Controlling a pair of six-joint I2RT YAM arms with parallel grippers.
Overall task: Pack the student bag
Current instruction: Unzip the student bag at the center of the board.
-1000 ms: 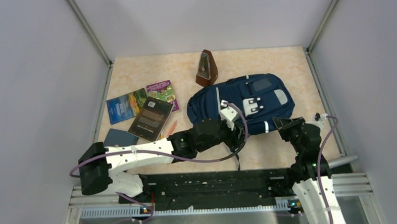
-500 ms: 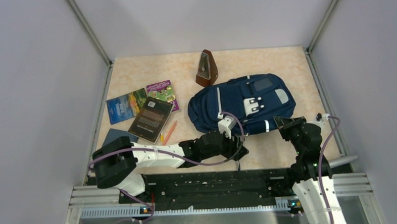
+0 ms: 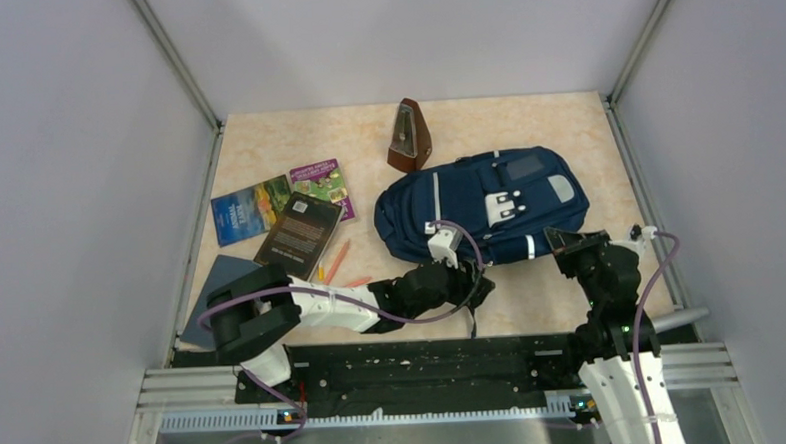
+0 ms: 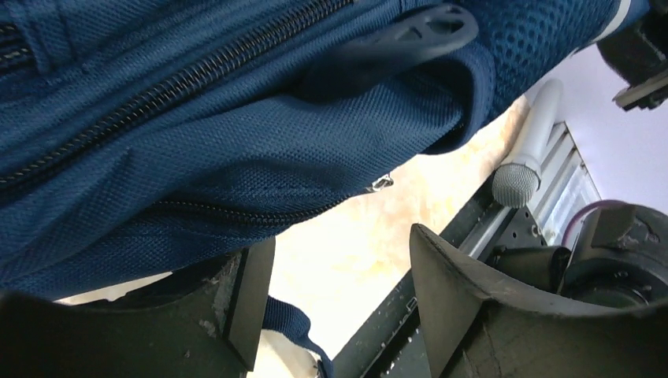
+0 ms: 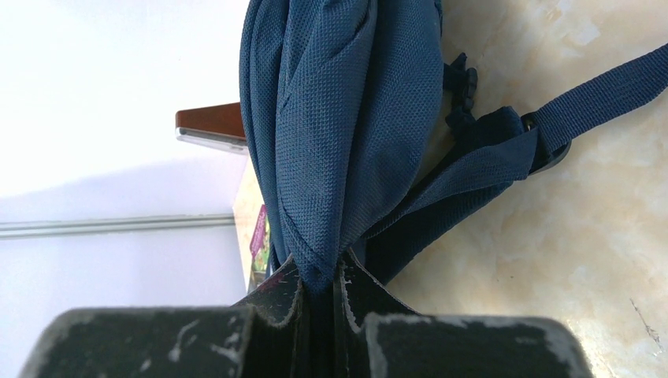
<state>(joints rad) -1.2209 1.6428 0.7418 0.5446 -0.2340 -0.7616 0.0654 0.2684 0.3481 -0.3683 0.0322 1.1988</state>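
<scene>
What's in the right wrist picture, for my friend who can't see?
The right gripper pinches a fold of the navy student bag. A blue strap lies on the pale table; a brown metronome peeks out behind.

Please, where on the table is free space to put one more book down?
Bare table lies along the far edge, between the metronome and the left wall, and again right of the metronome, behind the student bag. The books crowd the left.
</scene>
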